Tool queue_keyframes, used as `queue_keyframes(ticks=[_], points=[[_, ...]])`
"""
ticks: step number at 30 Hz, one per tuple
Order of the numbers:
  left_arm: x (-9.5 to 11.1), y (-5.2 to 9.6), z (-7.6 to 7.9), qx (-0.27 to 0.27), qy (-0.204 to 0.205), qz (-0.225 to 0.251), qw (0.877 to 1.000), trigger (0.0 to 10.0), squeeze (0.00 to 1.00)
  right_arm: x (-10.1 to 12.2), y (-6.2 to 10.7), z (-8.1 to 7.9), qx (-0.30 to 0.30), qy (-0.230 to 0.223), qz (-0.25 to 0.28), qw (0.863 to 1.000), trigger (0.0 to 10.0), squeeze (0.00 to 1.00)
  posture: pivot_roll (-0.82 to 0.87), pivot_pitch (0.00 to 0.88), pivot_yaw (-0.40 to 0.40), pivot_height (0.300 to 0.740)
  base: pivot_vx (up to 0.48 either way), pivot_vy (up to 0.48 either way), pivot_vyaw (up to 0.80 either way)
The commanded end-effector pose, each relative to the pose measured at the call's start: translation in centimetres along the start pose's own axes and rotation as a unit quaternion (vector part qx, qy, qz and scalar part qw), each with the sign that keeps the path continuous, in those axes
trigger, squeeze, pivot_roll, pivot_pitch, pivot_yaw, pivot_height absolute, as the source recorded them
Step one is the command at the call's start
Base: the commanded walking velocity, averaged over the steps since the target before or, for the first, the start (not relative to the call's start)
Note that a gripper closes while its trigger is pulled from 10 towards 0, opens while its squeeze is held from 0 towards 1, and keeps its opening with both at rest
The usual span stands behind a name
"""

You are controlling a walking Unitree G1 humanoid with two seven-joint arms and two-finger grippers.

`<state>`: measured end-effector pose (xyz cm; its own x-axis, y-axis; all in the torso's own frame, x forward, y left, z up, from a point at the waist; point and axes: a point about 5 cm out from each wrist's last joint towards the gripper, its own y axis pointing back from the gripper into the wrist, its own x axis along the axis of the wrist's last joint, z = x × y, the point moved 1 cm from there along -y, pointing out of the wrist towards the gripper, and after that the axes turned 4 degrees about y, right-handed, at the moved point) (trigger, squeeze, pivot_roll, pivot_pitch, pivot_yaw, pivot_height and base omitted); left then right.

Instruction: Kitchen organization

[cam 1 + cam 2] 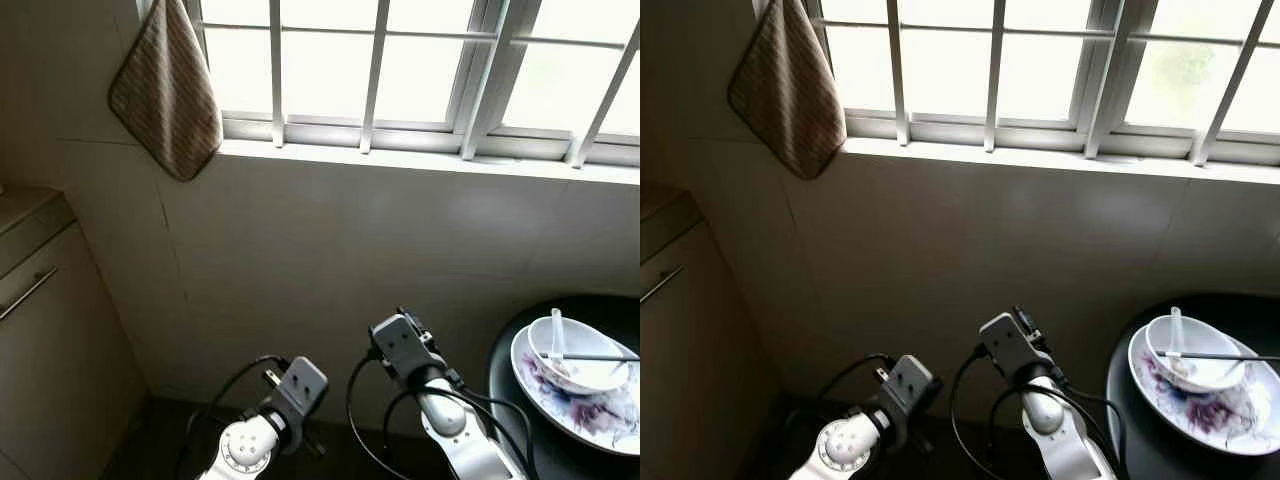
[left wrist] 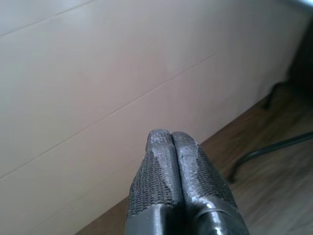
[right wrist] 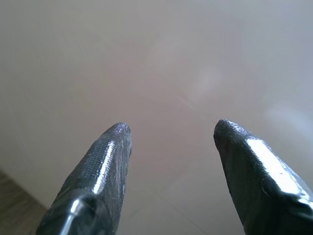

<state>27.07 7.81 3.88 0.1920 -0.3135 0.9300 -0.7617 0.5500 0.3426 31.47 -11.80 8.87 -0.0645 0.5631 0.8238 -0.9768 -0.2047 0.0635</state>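
So the dirty plate (image 1: 585,405) with bowl (image 1: 578,362) and spoon (image 1: 557,335) sits on the black table (image 1: 515,385) off to my right, nearest my right gripper (image 3: 171,134), fingers spread wide; left gripper (image 2: 171,139) is pinched closed, holding nothing

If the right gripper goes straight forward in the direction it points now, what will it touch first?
Most likely the tiled wall. The right gripper is open and holds nothing, and between its fingers there is just plain wall ahead. How far away the wall is cannot be judged from the pictures.
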Motion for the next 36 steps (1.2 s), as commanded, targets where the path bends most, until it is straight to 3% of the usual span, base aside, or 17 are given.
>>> queue_keyframes(ticks=[1,6,12,21,26,29,36], points=[[0.0,0.3,-0.9,0.013,-0.004,0.002,1.0,10.0,0.0,0.7,-0.4,0.0,-0.009,-0.009,0.011,1.0,10.0,0.0,0.04,0.0,-0.053,0.74,0.0,0.0,0.0],[0.1,0.3,-0.9,0.014,-0.013,0.005,1.0,10.0,0.0,0.9,-0.5,0.3,-0.02,-0.019,0.013,1.0,10.0,0.0,0.04,0.0,-0.053,0.74,0.0,0.0,0.0],[0.0,0.3,-1.0,0.018,-0.008,0.007,1.0,10.0,0.0,0.9,-0.6,0.3,-0.022,-0.02,0.016,0.999,10.0,0.0,0.04,0.0,-0.053,0.74,0.0,-0.464,0.0],[0.1,0.3,-1.2,0.019,0.002,0.011,1.0,10.0,0.0,1.1,-0.7,0.7,-0.043,-0.026,0.02,0.999,10.0,0.0,0.04,0.0,-0.05,0.74,0.0,0.0,0.0],[0.1,0.3,-1.2,0.019,0.003,0.011,1.0,10.0,0.0,0.8,-0.9,2.6,-0.099,-0.031,0.011,0.995,10.0,0.0,0.04,0.0,-0.049,0.74,0.0,0.0,0.0],[0.1,0.3,-1.2,0.019,0.004,0.011,1.0,10.0,0.0,0.0,-0.9,4.8,-0.164,-0.05,-0.014,0.985,10.0,0.0,0.04,0.0,-0.049,0.74,0.0,0.0,0.0],[0.1,0.3,-1.4,0.02,0.006,0.011,1.0,10.0,0.0,-1.1,-1.0,7.3,-0.22,-0.083,-0.043,0.971,10.0,0.0,0.04,0.0,-0.048,0.74,0.0,0.0,-0.46]])
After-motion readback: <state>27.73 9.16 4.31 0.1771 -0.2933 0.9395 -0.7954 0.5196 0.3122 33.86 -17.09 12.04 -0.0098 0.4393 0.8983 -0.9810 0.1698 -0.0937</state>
